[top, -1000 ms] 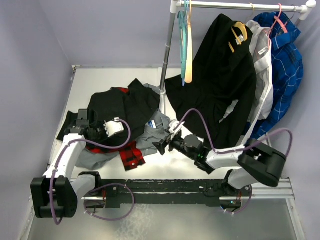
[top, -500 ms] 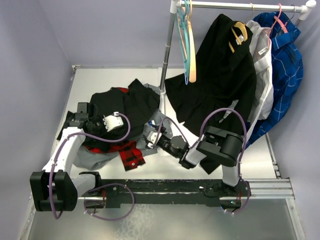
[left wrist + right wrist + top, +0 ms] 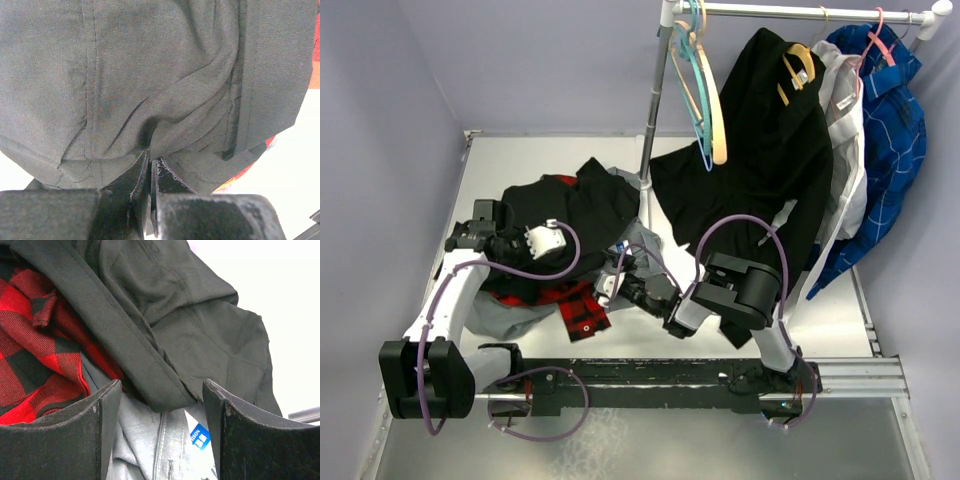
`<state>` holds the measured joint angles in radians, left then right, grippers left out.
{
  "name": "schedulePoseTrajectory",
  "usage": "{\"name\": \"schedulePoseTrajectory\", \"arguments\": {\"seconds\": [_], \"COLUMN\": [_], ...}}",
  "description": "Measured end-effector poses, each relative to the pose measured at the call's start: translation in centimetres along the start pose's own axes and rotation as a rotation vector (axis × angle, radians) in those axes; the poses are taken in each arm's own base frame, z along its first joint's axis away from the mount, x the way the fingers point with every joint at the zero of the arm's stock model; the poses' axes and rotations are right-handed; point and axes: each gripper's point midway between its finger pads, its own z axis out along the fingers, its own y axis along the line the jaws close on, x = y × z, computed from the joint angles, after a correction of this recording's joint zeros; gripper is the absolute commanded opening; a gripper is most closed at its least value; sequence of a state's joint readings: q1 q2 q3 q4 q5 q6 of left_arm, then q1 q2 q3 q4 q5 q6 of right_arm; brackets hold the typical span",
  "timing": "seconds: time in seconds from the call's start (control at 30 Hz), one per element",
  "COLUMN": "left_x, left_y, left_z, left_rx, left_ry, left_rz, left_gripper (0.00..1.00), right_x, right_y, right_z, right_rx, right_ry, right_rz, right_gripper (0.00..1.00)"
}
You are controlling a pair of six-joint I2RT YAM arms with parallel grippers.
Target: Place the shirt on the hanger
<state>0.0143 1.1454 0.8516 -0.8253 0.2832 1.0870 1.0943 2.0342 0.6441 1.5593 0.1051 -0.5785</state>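
The black shirt lies crumpled at the table's left middle, on top of a pile. My left gripper is shut on a fold of its fabric; the jaws meet on the cloth. My right gripper is open at the pile's right edge. In the right wrist view its jaws stand either side of a black hem of the shirt, not touching it. The tan wooden hanger hangs tilted from the rail among teal hangers.
A red-and-black plaid shirt and a grey shirt lie under the black shirt. The rack pole stands behind the pile. A long black garment, a white shirt and a blue shirt hang at right.
My right arm has folded and its gripper moved left to the pile's edge. The hangers on the rail have swung right. My left arm shifted slightly, still holding the shirt.
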Motion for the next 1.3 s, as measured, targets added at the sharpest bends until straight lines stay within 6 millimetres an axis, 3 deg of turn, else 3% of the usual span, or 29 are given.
{"name": "schedulePoseTrajectory", "arguments": {"seconds": [0.1, 0.33, 0.37, 0.5, 0.67, 0.83, 0.97, 1.0, 1.07, 1.1, 1.2, 1.3], "left_x": [0.0, -0.1, -0.3, -1.3, -3.5, -5.6, -7.6, -8.2, -9.5, -9.9, -10.7, -9.2], "left_y": [0.0, 0.0, 0.0, 0.7, 1.4, 2.5, 4.0, 4.3, 4.5, 4.3, 1.3, -3.3], "left_z": [0.0, -0.6, -0.9, -2.9, -7.3, -12.7, -18.1, -19.5, -22.0, -22.6, -22.5, -19.0], "left_rx": [0.006, 0.015, 0.017, 0.003, -0.033, -0.158, -0.321, -0.358, -0.415, -0.417, -0.317, -0.121], "left_ry": [0.003, 0.009, 0.010, 0.000, -0.038, -0.088, -0.149, -0.170, -0.219, -0.242, -0.309, -0.309], "left_rz": [-0.004, -0.008, -0.009, -0.012, -0.007, 0.024, 0.044, 0.045, 0.051, 0.058, 0.073, 0.042], "left_gripper": [0.06, 0.07, 0.07, 0.10, 0.11, 0.12, 0.13, 0.24, 0.61, 0.71, 0.83, 0.86], "right_x": [0.5, 0.6, 0.6, -0.9, -6.8, -14.5, -21.6, -23.1, -25.4, -26.3, -27.2, -25.7], "right_y": [0.4, 0.6, 0.5, -0.4, -4.1, -8.3, -13.1, -14.3, -16.0, -16.8, -17.6, -16.5], "right_z": [0.8, 3.2, 3.2, 2.4, -1.0, -3.5, -4.8, -5.1, -5.8, -6.0, -6.1, -5.5], "right_rx": [0.001, 0.019, 0.022, 0.032, 0.094, 0.119, 0.134, 0.140, 0.145, 0.147, 0.141, 0.108], "right_ry": [0.004, -0.013, -0.015, -0.031, -0.113, -0.182, -0.233, -0.245, -0.253, -0.256, -0.232, -0.177], "right_rz": [-0.005, -0.028, -0.031, -0.031, -0.012, 0.042, 0.110, 0.122, 0.132, 0.133, 0.129, 0.115], "right_gripper": [0.35, 0.04, 0.00, 0.00, 0.00, 0.00, 0.00, 0.00, 0.00, 0.00, 0.00, 0.00]}}
